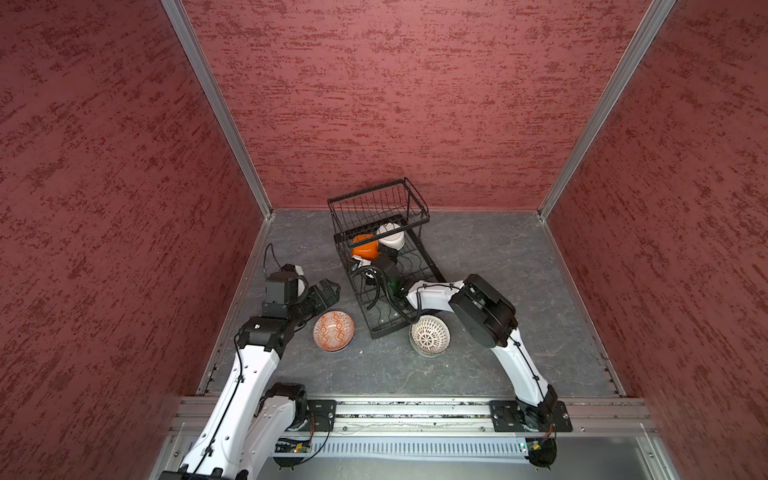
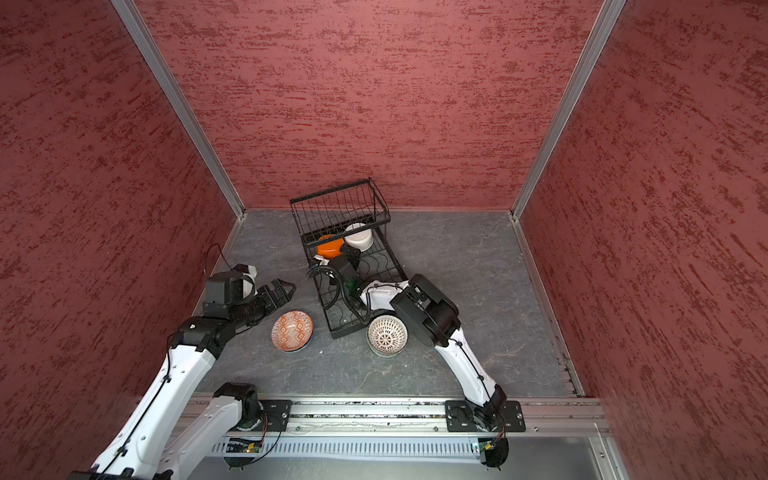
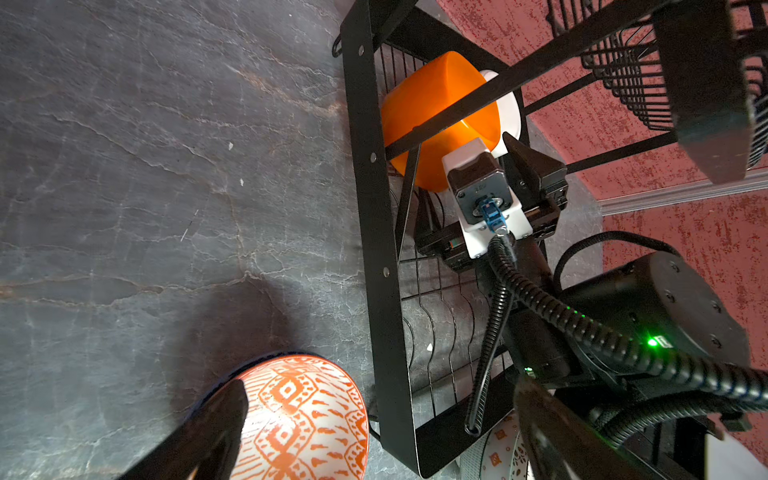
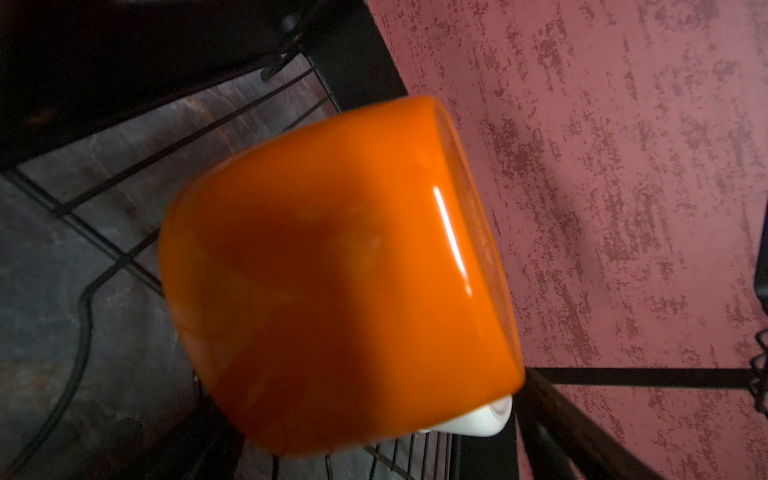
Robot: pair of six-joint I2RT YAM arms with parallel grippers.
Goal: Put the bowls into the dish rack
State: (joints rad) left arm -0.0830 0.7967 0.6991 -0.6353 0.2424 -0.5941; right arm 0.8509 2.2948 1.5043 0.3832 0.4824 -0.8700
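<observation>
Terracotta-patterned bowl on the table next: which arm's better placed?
Left, likely. The left gripper, open, hangs right beside the terracotta-patterned bowl. The right gripper, also open, is reached into the dish rack by the orange bowl, farther off.

**Red Walls Around a Grey Stone Bench**

Three mottled red, rough-textured walls close in the scene: a back wall [image 1: 395,104] across the upper middle of the frame, a left wall [image 1: 104,208] and a right wall [image 1: 685,249]. Aluminium corner posts [image 1: 216,108] mark the joins. The bench [image 1: 498,257] is dark grey, veined like slate. A metal rail [image 1: 415,409] crosses the lower frame.
</observation>
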